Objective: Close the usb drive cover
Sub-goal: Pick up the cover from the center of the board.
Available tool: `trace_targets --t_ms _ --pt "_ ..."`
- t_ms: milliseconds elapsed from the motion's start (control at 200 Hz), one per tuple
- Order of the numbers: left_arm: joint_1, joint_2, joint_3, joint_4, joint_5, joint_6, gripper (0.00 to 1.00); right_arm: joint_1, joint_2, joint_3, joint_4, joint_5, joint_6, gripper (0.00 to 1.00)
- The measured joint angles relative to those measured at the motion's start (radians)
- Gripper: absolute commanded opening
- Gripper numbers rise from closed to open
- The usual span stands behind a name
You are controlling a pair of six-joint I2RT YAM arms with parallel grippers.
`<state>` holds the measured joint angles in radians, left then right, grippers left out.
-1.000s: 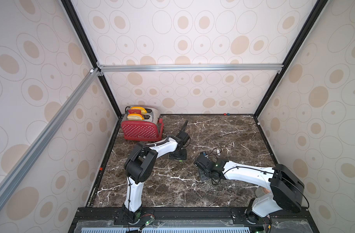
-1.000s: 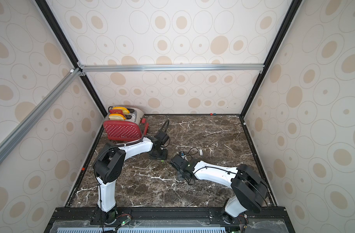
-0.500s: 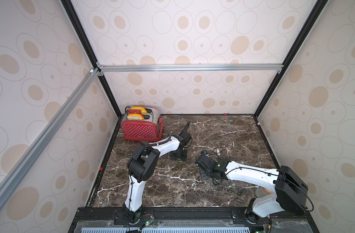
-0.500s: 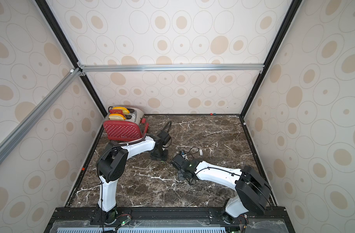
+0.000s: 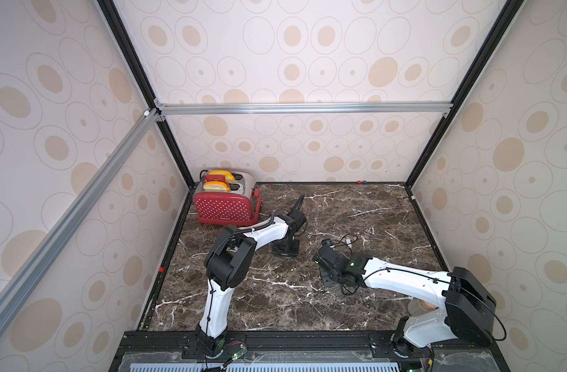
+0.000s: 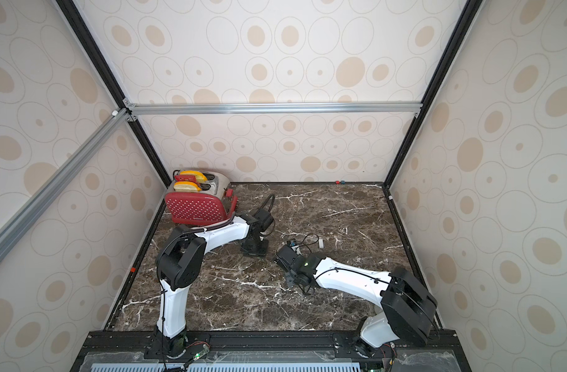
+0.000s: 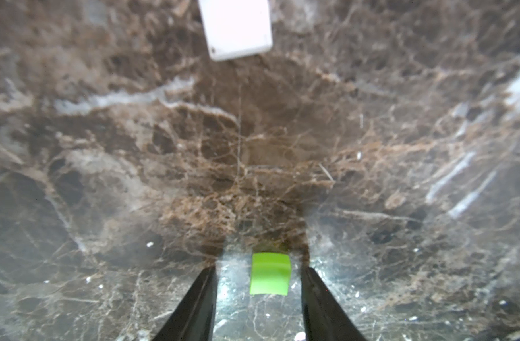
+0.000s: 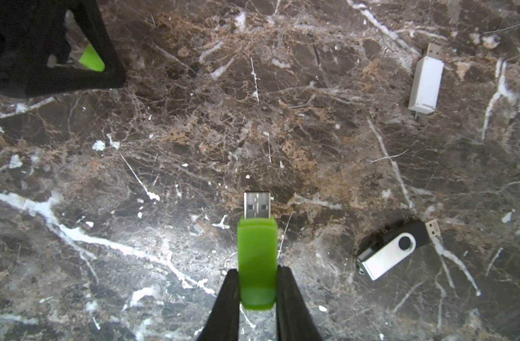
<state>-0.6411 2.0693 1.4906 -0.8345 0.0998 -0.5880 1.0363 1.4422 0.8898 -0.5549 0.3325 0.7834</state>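
While my right gripper (image 8: 257, 270) pinches the tail of the green usb drive (image 8: 257, 248) between nearly closed fingers, I count three drives: that one, plus a white drive (image 8: 425, 84) and a black-and-silver swivel drive (image 8: 394, 249) lying on the marble table (image 8: 193, 133) ahead of it, off to one side, and a single green cap (image 7: 270, 273). The held drive's long axis runs in line with the fingers, bare metal plug (image 8: 256, 205) pointing straight forward, away from the wrist. The cap sits between the fingers of my left gripper (image 7: 258, 267), which stand apart, a gap on each side.
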Motion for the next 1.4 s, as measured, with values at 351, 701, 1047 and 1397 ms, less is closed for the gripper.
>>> trace_targets --t_ms 351,701,1047,1397 --pt "-0.001 0.022 0.034 -0.042 0.012 -0.002 0.41 0.000 -0.008 -0.019 0.001 -0.001 -0.003 0.03" --pt "-0.005 0.055 0.087 -0.090 0.003 -0.007 0.44 0.000 -0.021 -0.029 0.002 -0.014 -0.014 0.02" --pt "-0.008 0.106 0.168 -0.148 -0.002 -0.008 0.38 0.000 -0.037 -0.033 0.000 -0.018 -0.021 0.02" --pt "-0.014 0.126 0.199 -0.168 -0.006 0.001 0.30 0.000 -0.053 -0.033 0.000 -0.020 -0.036 0.01"
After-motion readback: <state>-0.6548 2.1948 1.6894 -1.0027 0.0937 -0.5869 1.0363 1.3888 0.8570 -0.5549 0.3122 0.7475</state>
